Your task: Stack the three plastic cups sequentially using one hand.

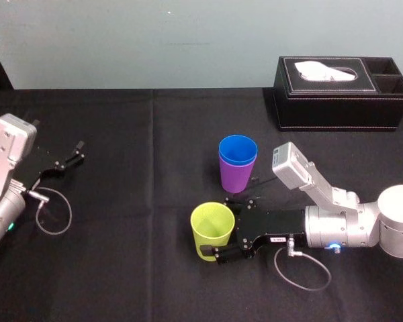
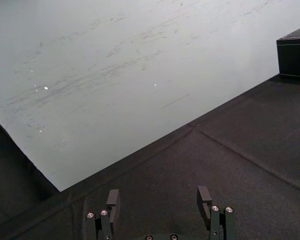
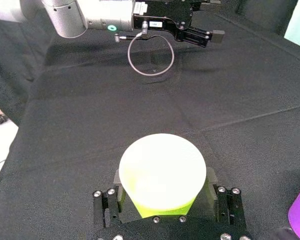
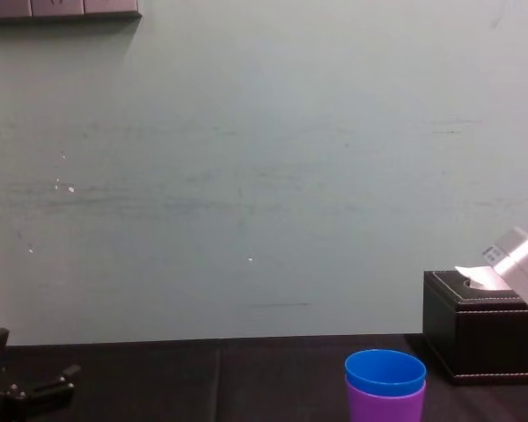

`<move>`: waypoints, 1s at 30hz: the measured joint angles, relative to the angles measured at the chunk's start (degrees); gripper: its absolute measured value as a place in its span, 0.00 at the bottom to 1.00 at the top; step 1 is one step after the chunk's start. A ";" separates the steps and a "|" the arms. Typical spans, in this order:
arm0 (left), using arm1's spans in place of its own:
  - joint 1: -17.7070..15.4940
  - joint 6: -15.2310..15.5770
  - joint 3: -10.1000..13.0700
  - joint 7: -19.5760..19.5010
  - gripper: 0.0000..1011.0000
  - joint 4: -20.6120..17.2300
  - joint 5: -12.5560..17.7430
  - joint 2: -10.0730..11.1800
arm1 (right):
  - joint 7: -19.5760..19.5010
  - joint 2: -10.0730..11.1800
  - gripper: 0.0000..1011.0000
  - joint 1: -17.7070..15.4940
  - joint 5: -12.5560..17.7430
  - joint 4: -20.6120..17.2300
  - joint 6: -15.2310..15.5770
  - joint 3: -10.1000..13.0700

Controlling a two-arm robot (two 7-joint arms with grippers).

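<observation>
My right pincer (image 1: 219,229) is closing on the yellow-green cup (image 1: 210,220), one finger to each side of it. The cup stands upright toward the near edge of the bench (image 1: 134,221), roughly midway across. Just beyond it, and not touching it, the blue cup (image 1: 238,150) sits nested inside the purple cup (image 1: 234,178). A black tissue box (image 1: 342,94) stands at the far right corner. My left pincer (image 1: 76,149) waits near the left edge, fingers spread wide with nothing between them.
</observation>
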 joint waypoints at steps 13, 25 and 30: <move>0.00 0.00 0.00 0.00 1.00 0.00 0.00 0.00 | -0.03 0.13 0.73 -0.11 0.03 -0.15 -0.01 0.09; 0.00 0.00 0.00 0.00 1.00 0.00 0.00 0.00 | -0.05 0.18 0.72 -0.17 0.02 -0.22 -0.06 0.14; 0.00 0.00 0.00 0.00 1.00 0.00 0.00 0.00 | -0.08 0.20 0.72 -0.18 0.03 -0.24 -0.07 0.14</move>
